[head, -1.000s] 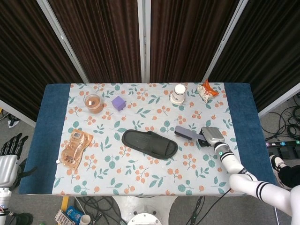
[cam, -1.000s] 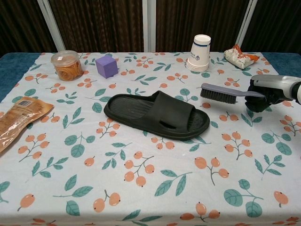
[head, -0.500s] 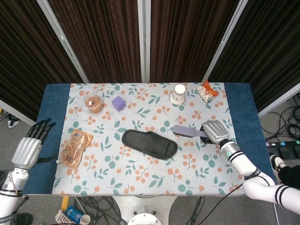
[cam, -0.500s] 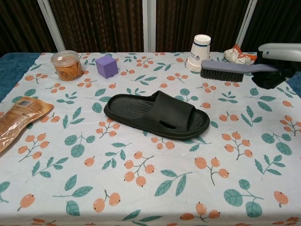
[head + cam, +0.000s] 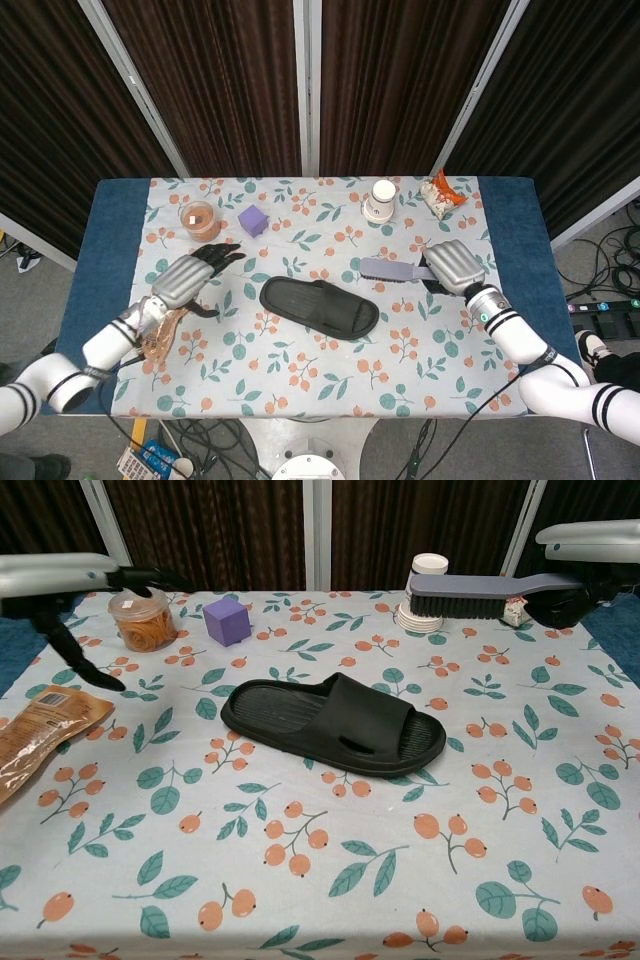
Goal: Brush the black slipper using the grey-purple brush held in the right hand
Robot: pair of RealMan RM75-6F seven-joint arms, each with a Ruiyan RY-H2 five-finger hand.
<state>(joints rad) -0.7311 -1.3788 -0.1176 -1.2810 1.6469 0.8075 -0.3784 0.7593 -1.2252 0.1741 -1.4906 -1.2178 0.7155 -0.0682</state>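
Table [image 5: 110,215]: floral cloth. Slipper [image 5: 333,723]: flat, between both hands, touching neither. Packet [image 5: 158,312]: under left hand. Cup [image 5: 427,591]: behind brush. Jar [image 5: 143,618], cube [image 5: 227,621]: beyond left hand. Left hand [image 5: 190,279]: raised, fingers spread, empty. Right hand [image 5: 455,268]: raised, gripping brush [image 5: 480,589], held level, bristles down, pointing toward slipper.

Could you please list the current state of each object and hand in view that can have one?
black slipper: lying flat, sole down, untouched.
grey-purple brush: held in the air, bristles down.
right hand: grips the brush handle.
left hand: holds nothing, fingers spread above the table.
paper cup: upside down.
clear tub: upright, lidded.
orange packet: lying flat.
snack bag: lying on the table.
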